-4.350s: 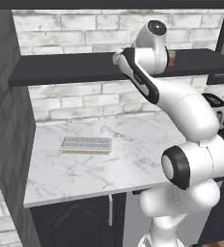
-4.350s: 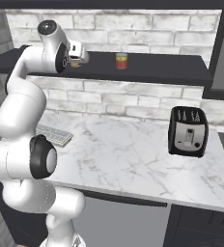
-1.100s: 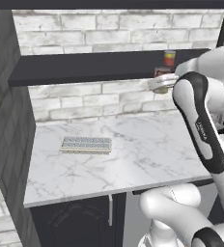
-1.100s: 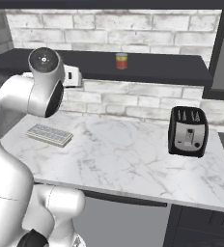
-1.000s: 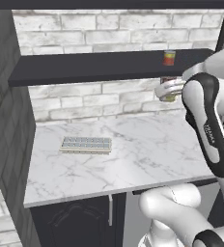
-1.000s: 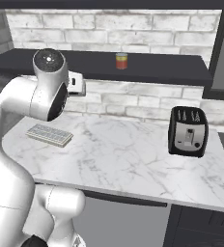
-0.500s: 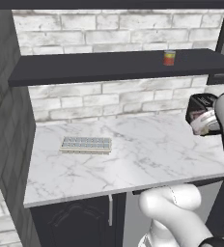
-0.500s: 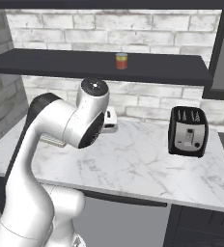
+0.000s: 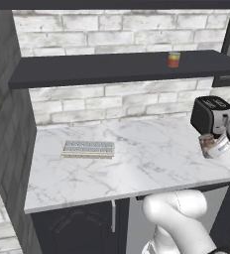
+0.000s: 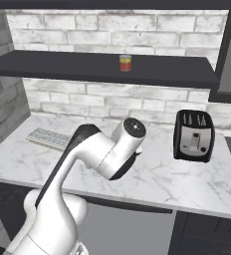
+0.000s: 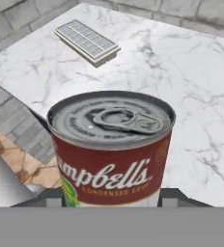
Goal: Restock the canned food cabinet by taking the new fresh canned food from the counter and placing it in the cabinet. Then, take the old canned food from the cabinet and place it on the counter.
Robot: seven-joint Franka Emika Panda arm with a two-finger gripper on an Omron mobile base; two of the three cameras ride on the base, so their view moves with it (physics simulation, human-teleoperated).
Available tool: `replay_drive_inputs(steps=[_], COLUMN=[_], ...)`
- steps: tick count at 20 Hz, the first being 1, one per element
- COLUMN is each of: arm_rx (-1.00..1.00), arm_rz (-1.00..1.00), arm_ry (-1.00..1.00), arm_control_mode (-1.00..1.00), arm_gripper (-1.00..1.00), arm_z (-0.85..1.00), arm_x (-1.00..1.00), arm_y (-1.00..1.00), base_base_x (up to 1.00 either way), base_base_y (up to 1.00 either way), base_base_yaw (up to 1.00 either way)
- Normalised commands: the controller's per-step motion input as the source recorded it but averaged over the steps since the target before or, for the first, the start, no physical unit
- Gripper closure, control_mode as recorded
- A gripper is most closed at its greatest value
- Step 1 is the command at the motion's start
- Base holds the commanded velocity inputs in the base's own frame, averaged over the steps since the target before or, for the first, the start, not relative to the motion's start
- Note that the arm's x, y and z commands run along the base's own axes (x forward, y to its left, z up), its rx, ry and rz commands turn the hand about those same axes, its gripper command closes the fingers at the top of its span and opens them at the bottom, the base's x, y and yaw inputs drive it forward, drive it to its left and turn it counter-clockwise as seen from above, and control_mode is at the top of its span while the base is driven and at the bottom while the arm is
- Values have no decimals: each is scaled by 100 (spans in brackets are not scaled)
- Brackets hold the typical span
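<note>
squat can on shelf, toaster

We are looking at a home kitchen: a white marble counter is running below a white brick wall, a black toaster is standing on that counter, a dark shelf is hanging above it, and dark cupboard doors are sitting beneath it.
</note>
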Motion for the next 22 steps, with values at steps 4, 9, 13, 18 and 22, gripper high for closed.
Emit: replay_drive_inputs(steps=[4,9,13,18,22], arm_rx=[0,0,2,5,6], arm_rz=[5,0,0,0,0], arm_ry=[-4,-5,-1,0,0], arm_control_mode=[-100,-100,-100,-100,-100], arm_gripper=[100,100,100,100,100], arm_z=[-51,-37,-24,-14,-14], arm_x=[13,27,39,46,43], arm_y=[3,13,19,16,1], base_base_x=[0,0,0,0,0], base_base_y=[0,0,0,0,0], base_base_yaw=[0,0,0,0,0])
